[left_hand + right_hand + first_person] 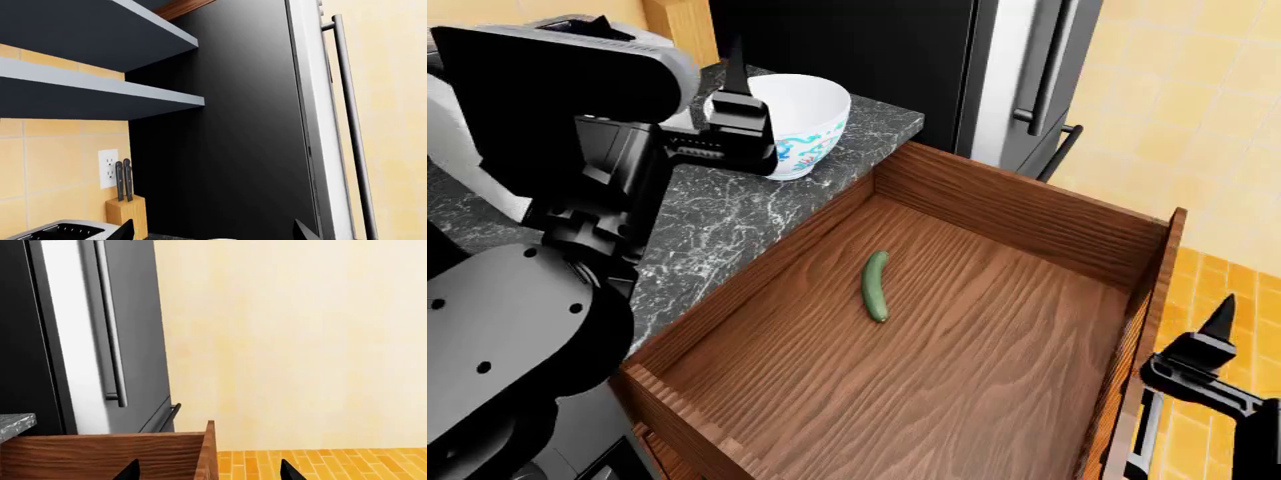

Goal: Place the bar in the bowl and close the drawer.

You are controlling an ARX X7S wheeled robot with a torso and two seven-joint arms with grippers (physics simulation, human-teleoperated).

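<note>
Lying loose in the open drawer (988,330), the green bar (876,286) sits near its middle, untouched.
On the counter (714,225), the bowl (794,125) stands beside the left fingers (737,95), spread unclear; the right fingers (210,471) gape empty outside the drawer front.

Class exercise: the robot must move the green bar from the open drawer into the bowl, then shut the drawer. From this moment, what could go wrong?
1. The slim green bar lies flat on the reddish-brown wooden drawer floor; fingers may slip off it.
2. The patterned white bowl sits near the counter's edge; the left gripper beside it could knock it.
3. The right gripper hovers outside the drawer front; pushing too early traps the bar.
</note>
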